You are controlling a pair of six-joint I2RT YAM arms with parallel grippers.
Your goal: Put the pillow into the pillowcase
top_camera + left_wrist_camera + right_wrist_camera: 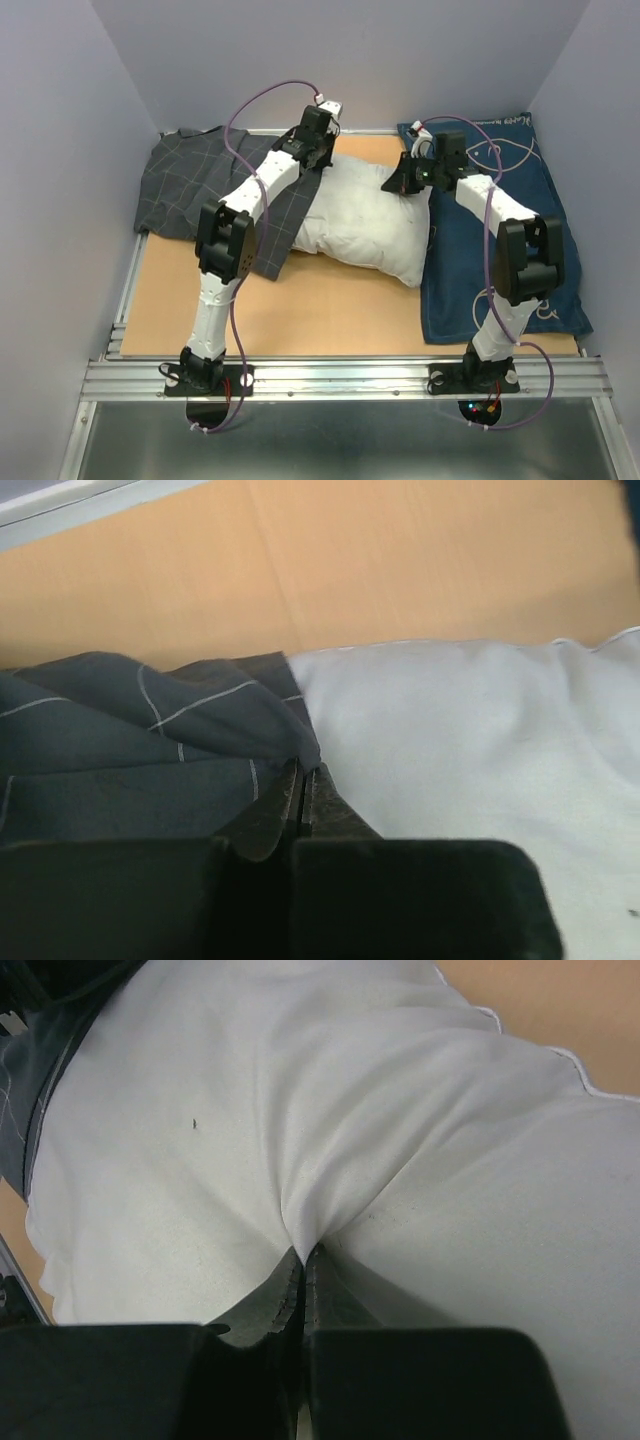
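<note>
While the white marks along the blue cloth's (470, 280) far edge may be writing, they are too small to read, and nothing else carries a label.

Left gripper (303, 772) now: jaws pressed together, nipping a fold of the pillowcase (190, 185) right where grey fabric meets white. That pillowcase is thin, dark grey woven stuff with a fine light windowpane grid, lying rumpled and creased in the counter's (330, 310) far-left corner, one flap running out toward the middle.

Over to the right gripper (303, 1252): jaws tight together too, with a pucker of the pillow's (360, 225) cover caught between the tips, creases fanning up from the pinch. It has hold near the pillow's far-right corner.

The pillow itself is plump, soft, matte white, a rounded rectangle with a piped seam along its edge and a few tiny dark specks (193, 1122). It sits mid-counter toward the far edge, slightly askew. Its left end meets the pillowcase flap; whether any of it is inside, I cannot tell.

On the right side, the blue cloth lies flat, navy with white line drawings, the pillow's right end overlapping its edge. The counter is smooth tan board, framed by ribbed metal rail (350, 378) at the near edge.
</note>
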